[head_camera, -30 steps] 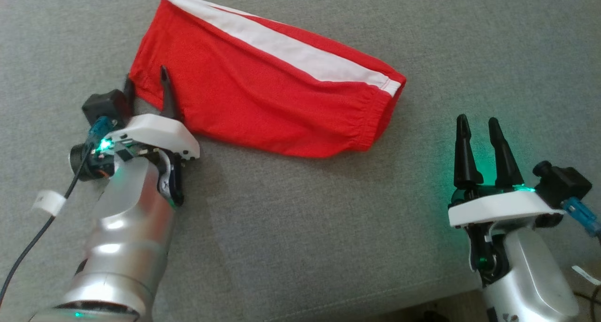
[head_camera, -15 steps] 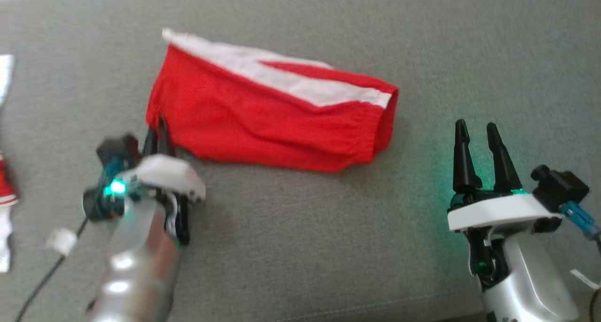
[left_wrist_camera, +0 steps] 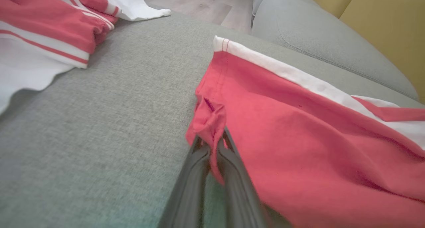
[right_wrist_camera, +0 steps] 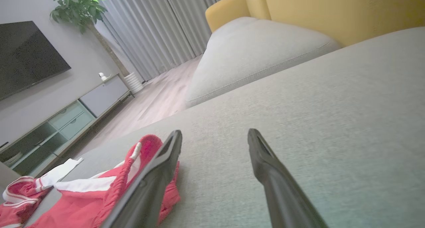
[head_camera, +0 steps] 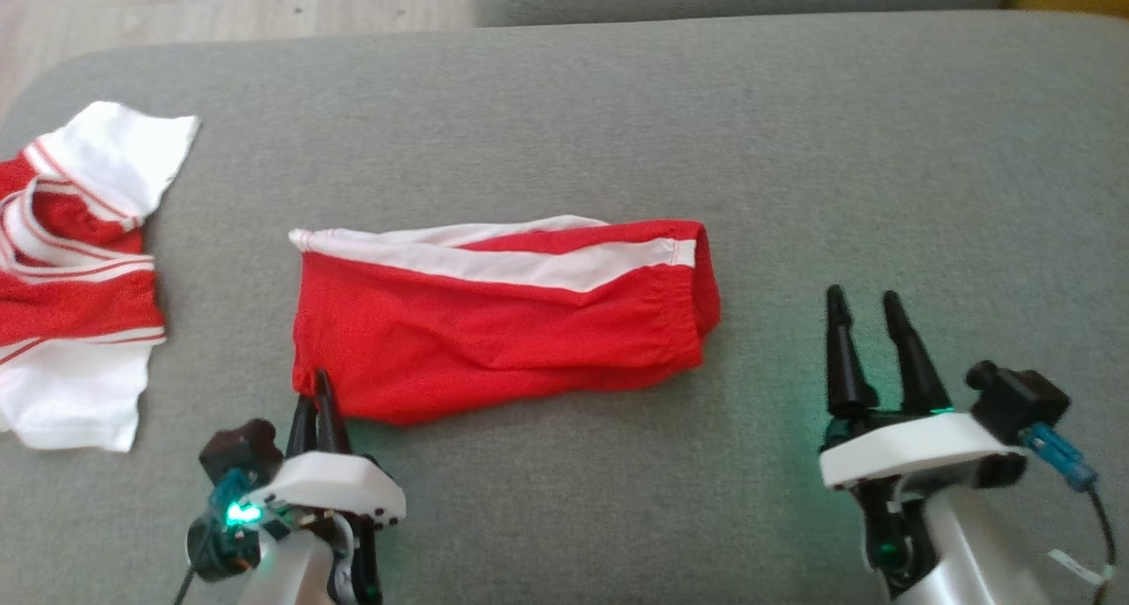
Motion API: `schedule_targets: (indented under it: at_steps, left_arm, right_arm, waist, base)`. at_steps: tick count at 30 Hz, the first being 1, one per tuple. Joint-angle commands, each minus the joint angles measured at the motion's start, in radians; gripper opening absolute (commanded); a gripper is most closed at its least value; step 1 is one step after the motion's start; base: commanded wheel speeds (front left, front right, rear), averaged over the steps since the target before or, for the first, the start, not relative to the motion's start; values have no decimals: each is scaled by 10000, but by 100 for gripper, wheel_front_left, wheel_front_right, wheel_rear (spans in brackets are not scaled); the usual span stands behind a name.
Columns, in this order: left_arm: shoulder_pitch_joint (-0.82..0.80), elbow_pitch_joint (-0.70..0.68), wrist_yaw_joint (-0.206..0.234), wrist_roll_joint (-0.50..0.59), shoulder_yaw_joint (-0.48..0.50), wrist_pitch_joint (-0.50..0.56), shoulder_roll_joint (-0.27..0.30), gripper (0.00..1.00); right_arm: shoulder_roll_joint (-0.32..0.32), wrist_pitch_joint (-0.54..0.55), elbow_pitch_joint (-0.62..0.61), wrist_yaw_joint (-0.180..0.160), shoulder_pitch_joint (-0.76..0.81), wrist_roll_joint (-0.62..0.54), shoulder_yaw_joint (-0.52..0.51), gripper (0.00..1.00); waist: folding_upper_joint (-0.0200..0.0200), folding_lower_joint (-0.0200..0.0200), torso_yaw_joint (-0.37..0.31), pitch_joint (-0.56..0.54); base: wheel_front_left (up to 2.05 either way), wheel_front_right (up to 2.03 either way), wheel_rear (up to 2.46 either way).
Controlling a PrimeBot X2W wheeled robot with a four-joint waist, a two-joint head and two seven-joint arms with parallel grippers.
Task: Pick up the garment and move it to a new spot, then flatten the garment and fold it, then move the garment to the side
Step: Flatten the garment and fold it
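Observation:
The garment [head_camera: 494, 327] is a pair of red shorts with a white side stripe, lying folded lengthwise on the grey cushion [head_camera: 617, 129]. My left gripper [head_camera: 315, 392] is shut on its near left corner; in the left wrist view the red cloth [left_wrist_camera: 298, 128] bunches between the two fingertips of that gripper [left_wrist_camera: 212, 146]. My right gripper [head_camera: 863, 300] stands open to the right of the waistband end, apart from it. In the right wrist view its gripper [right_wrist_camera: 214, 136] holds nothing, with the shorts [right_wrist_camera: 109, 188] at lower left.
A second red and white garment [head_camera: 75, 270] lies crumpled at the cushion's left edge, also visible in the left wrist view [left_wrist_camera: 40, 28]. Wooden floor [head_camera: 229, 5] lies beyond the far edge. A grey seat cushion [right_wrist_camera: 259, 48] and yellow sofa back [right_wrist_camera: 332, 8] stand behind.
My left gripper closed on the shorts' corner and has drawn the garment toward the near edge. The head camera has tilted, bringing the far edge and the second garment into view. The right gripper stayed open.

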Motion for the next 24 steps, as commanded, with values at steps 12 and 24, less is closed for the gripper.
schedule_targets:
  at_steps: [12,24]
  left_arm:
    - [372,-1529,420,-80,-712,-51,226,100]
    - [189,-1640,348,-203,-1229,-51,226,100]
  right_arm:
    - [-34,-109,295,35,-1482,-102,2457,100]
    - [-34,-109,3664,35,-3098,189,2078,100]
  waist:
    - [-1,2,795,274]
    - [-1,2,1530,1192]
  base:
    - [0,0,0]
    - [0,0,0]
